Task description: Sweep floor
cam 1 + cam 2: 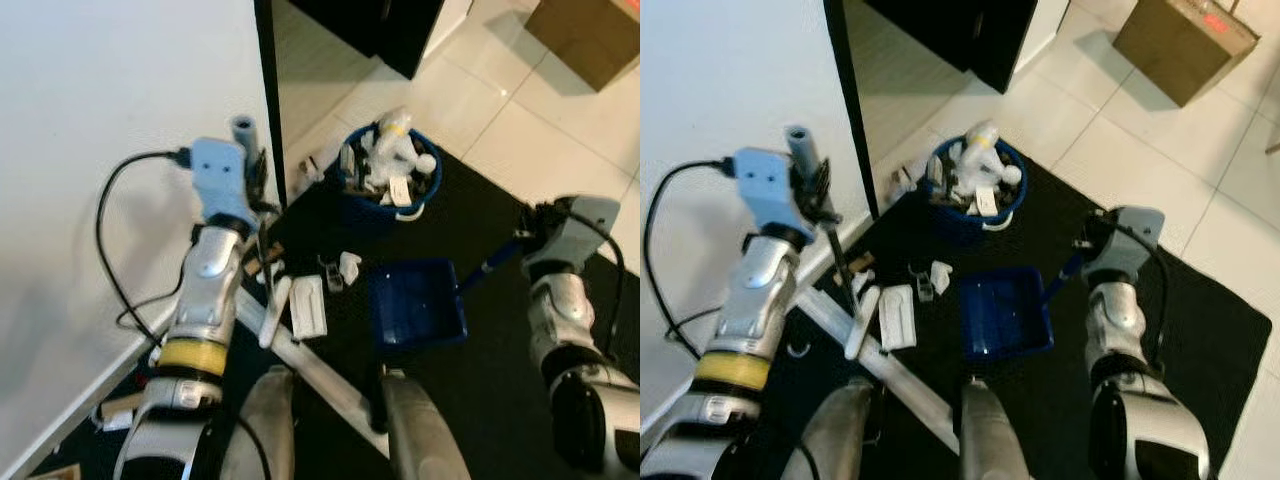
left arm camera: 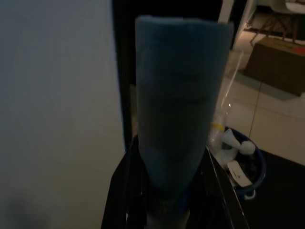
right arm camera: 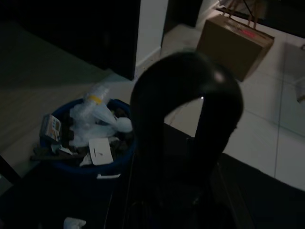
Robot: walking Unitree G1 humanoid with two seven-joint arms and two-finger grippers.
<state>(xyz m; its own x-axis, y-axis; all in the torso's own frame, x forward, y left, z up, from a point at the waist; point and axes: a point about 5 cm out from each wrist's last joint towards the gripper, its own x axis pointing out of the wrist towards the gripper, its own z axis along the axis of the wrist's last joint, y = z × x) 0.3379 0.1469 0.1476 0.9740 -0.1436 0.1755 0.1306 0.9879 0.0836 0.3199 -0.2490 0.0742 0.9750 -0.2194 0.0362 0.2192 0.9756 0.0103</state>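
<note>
We are looking down at a black rug [image 1: 1200, 330] laid over pale floor tiles [image 1: 1240, 170], with a white wall [image 1: 90, 150] on our left. The left gripper [image 1: 820, 195] is raised beside that wall and is closing its black fingers around the upper shaft of a broom [image 1: 845, 270], whose pale blue foam grip [image 2: 178, 119] is sticking up above the fingers in the left wrist view. The broom's dark shaft is slanting down to the rug, ending near a small scatter of litter.

The right gripper [image 1: 1085, 250] is reaching in from the right and is gripping the long handle [image 1: 492, 262] of a blue dustpan [image 1: 1002, 315]. In the right wrist view we are seeing the black looped end of that handle [image 3: 190, 119] rising between the fingers. The dustpan is lying flat on the rug, its open pan sitting between the two arms and just in front of the robot's legs [image 1: 910, 430].

Beyond the dustpan, a round blue bin [image 1: 388, 205] is standing on the rug's far edge, heaped with crumpled white wrappers and a clear plastic bottle [image 1: 392, 140]. On the rug to the left of the dustpan, a flat white packet [image 1: 896, 318], the broom's white head and a few smaller white scraps [image 1: 930, 278] are lying close together. A brown cardboard box [image 1: 1185, 35] is sitting on the tiles far off to the right.
</note>
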